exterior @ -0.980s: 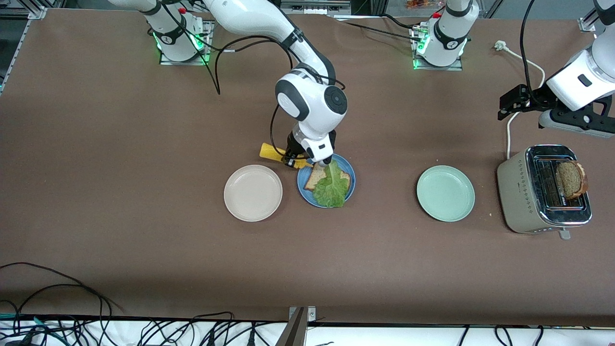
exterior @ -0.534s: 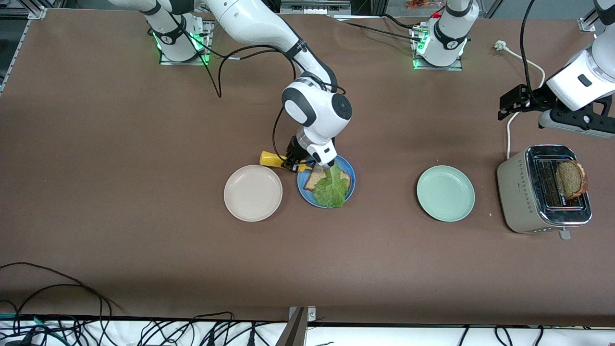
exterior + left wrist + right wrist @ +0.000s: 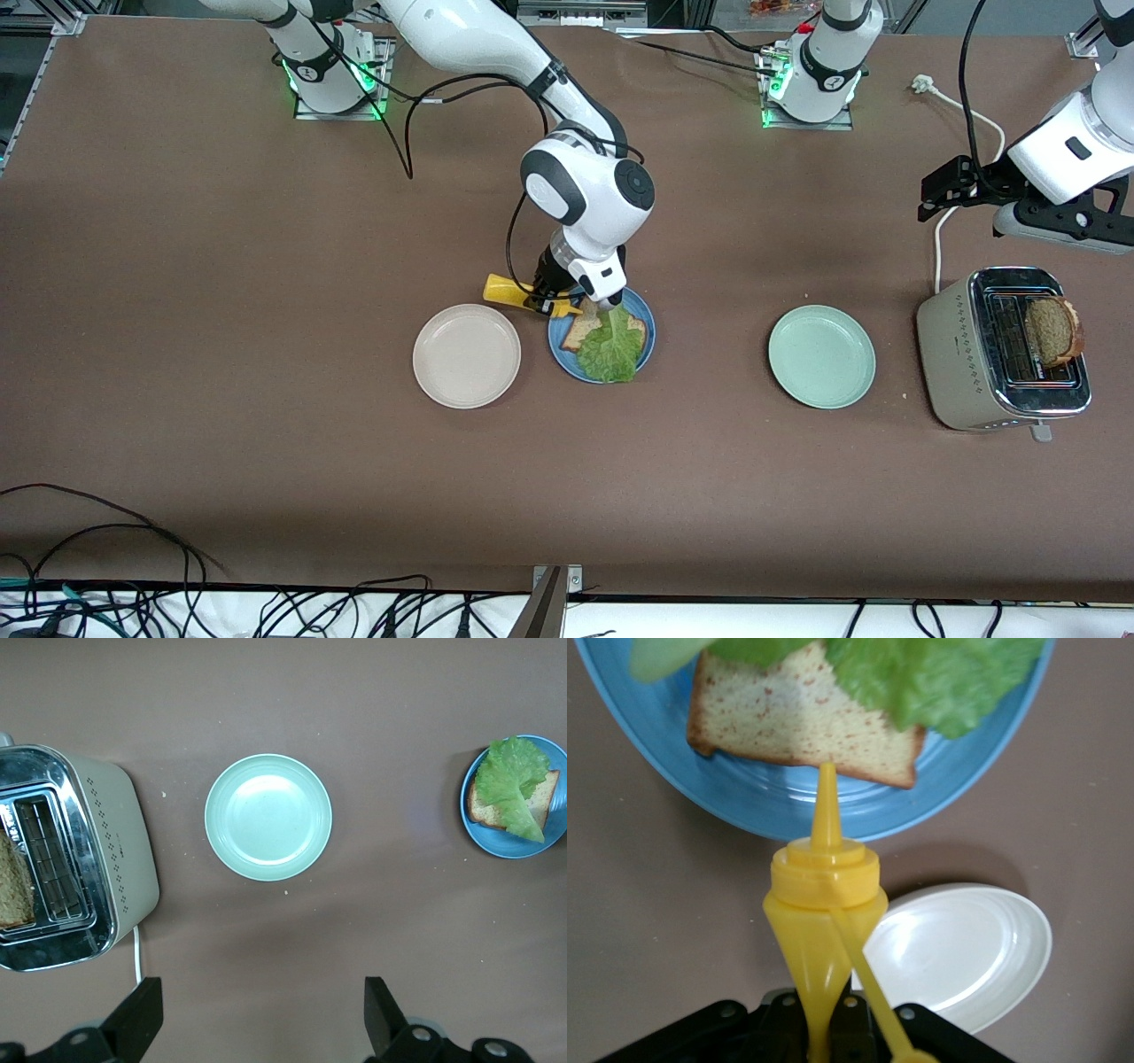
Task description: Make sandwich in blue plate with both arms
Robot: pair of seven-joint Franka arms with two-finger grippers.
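Yellow bottle (image 3: 518,295) gripped by right tool (image 3: 551,301), shifted slightly over blue plate (image 3: 644,347), left tool (image 3: 257,1028) wide.

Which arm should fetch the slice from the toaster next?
Left. Its open gripper hangs above the table beside the toaster holding the slice; the right gripper is shut on the yellow bottle over the blue plate.

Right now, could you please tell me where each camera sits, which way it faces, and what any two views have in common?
Front view: high across the table, facing both arms; the right gripper holds a yellow squeeze bottle by the blue plate.
Left wrist view: looks down past the left gripper, jaws open, onto the mint plate and toaster.
Right wrist view: looks along the bottle's nozzle at bread and lettuce.
All three share the blue plate.
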